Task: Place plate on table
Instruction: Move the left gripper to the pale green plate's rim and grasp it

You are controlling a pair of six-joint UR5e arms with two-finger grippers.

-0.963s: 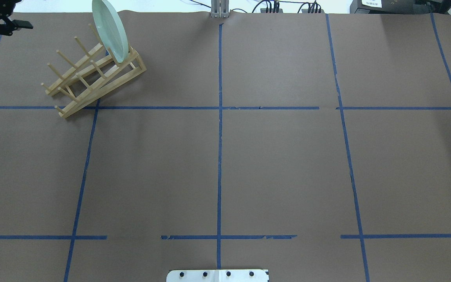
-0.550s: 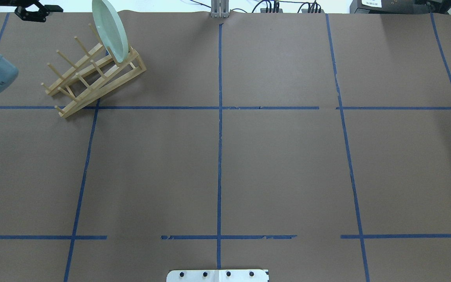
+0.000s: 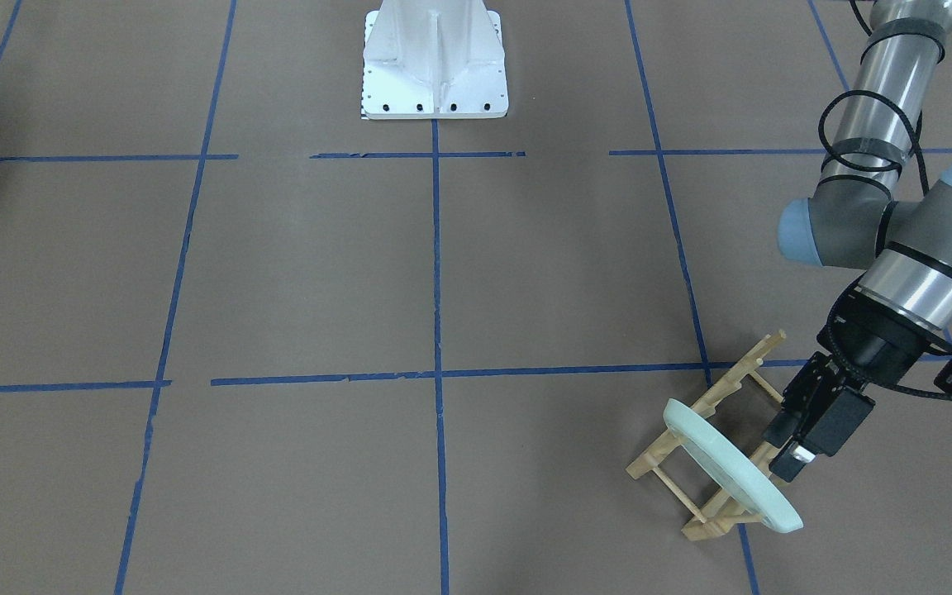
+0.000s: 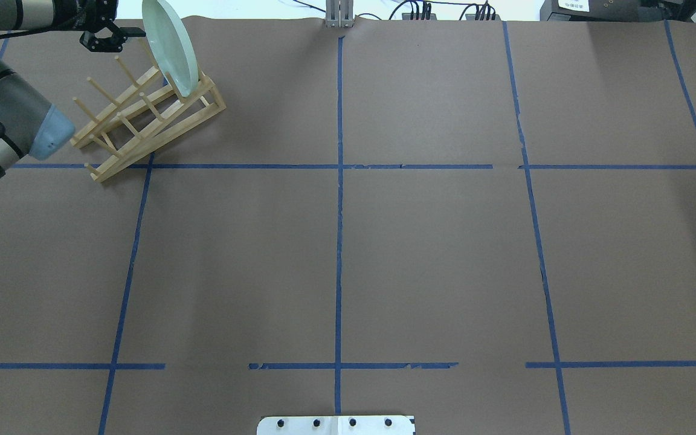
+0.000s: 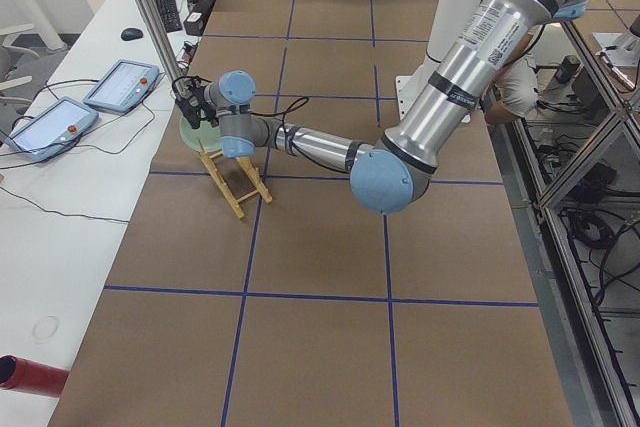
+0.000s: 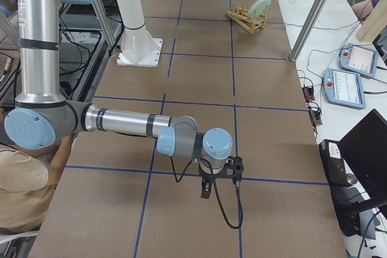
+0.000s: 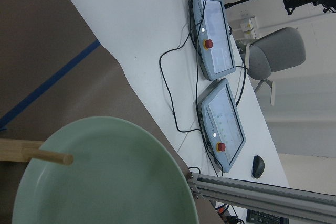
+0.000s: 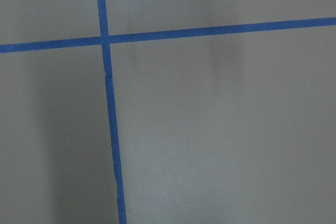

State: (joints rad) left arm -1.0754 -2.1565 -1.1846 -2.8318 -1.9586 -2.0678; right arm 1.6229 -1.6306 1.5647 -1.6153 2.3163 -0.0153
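The pale mint-green plate (image 4: 170, 45) stands on edge in the far end of the wooden pegged rack (image 4: 142, 121), at the far left of the brown taped table (image 4: 432, 254). My left gripper (image 4: 119, 35) hovers just left of the plate's top rim and looks open and empty. In the front-facing view the gripper (image 3: 786, 463) is close behind the plate (image 3: 728, 467), apart from it. The left wrist view looks down on the plate's face (image 7: 105, 177) and one peg. My right gripper (image 6: 205, 188) hangs low over bare table, and it is open.
The white robot base (image 3: 435, 62) stands at the table's near middle edge. An aluminium post (image 4: 339, 13) rises at the far edge. Two teach pendants (image 7: 215, 35) with cables lie on the white bench beyond the rack.
My left arm has swung in from the left edge and moved right. Its gripper has come from the far left corner up to the plate's top rim. Plate and rack have not moved.
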